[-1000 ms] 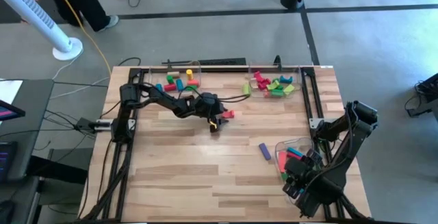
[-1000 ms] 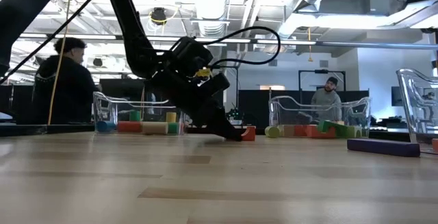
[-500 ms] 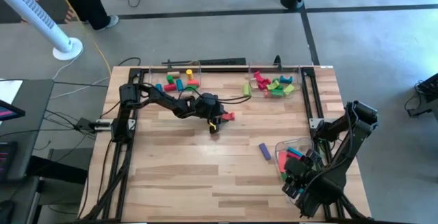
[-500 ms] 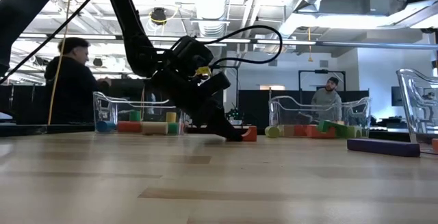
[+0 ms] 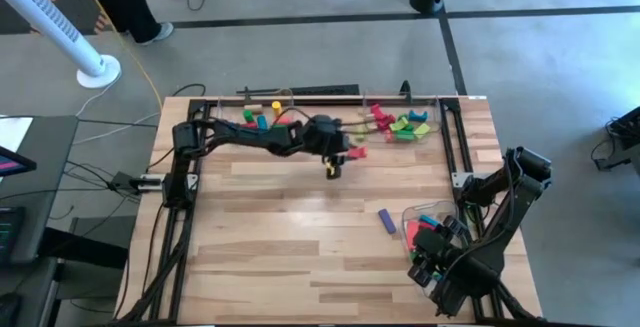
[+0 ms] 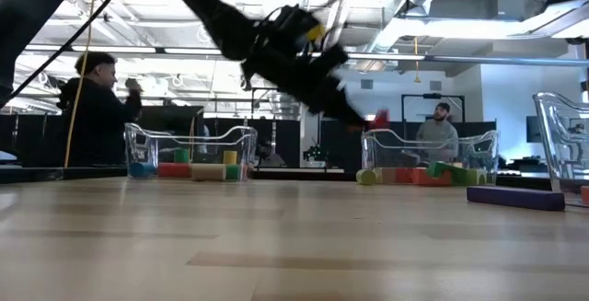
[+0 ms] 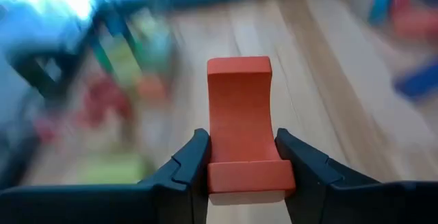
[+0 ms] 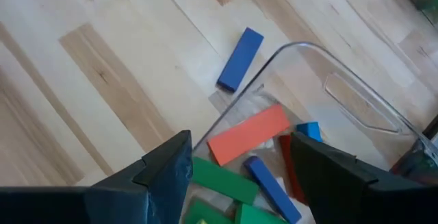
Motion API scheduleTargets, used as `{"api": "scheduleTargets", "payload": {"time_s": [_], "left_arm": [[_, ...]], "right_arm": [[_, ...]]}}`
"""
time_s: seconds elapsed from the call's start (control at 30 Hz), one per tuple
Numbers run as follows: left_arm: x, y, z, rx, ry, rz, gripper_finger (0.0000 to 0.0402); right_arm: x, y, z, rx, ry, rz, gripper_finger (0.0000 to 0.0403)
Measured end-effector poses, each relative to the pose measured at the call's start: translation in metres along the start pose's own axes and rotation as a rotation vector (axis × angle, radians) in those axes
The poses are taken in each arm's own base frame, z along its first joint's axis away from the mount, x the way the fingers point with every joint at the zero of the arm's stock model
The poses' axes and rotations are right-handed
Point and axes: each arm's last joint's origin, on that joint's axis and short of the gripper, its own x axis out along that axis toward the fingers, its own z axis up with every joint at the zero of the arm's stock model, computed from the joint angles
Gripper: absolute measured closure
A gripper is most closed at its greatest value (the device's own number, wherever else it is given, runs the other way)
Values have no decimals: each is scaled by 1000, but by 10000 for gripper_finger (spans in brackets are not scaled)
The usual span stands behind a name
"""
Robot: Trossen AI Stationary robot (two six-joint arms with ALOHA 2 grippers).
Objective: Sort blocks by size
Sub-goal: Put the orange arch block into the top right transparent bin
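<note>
A: Where is the red block [image 7: 241, 125] at this moment?

B: Pinched between the two fingers of the left end effector [image 5: 338, 157], clear of the surface [image 5: 290, 247], between the two clear trays at the far edge. In the low view it hangs near the rim of the far right tray [image 6: 428, 143].

A: Why held that way?

B: The fingers grip its narrow sides, so its long face points forward. I judge it is bound for that tray, which holds short pieces.

A: What does it look like?

B: A short red-orange bar with flat ends and one slightly hollowed face.

A: And the other arm?

B: The right end effector [image 8: 236, 169] waits with its fingers spread, empty, over the near tray [image 8: 356, 87], where longer bars lie. A blue bar [image 8: 240, 58] lies on the surface just beside that tray.
</note>
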Motion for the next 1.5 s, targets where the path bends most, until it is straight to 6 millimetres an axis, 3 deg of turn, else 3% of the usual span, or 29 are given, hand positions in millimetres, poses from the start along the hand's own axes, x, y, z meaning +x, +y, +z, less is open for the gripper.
{"api": "scheduleTargets", "payload": {"time_s": [0.13,0.27,0.57,0.77,1.1,1.27,1.5], "left_arm": [[-3,14,34,39,-88,36,274],[-3,35,50,45,-128,81,273],[-14,75,54,60,-207,165,273],[-8,88,49,10,-240,118,272],[-14,72,42,40,-148,-296,271],[-30,57,50,56,-138,-480,271],[-70,21,81,204,-70,-538,271]], "right_arm": [[1,2,1,15,-6,16,128],[5,7,2,26,-45,26,128],[17,16,7,44,-50,4,128],[23,16,17,24,-63,-17,128],[35,-3,49,-112,-263,-230,128],[44,-11,75,-199,-401,-320,128],[53,-29,107,-235,-468,-433,129]]}}
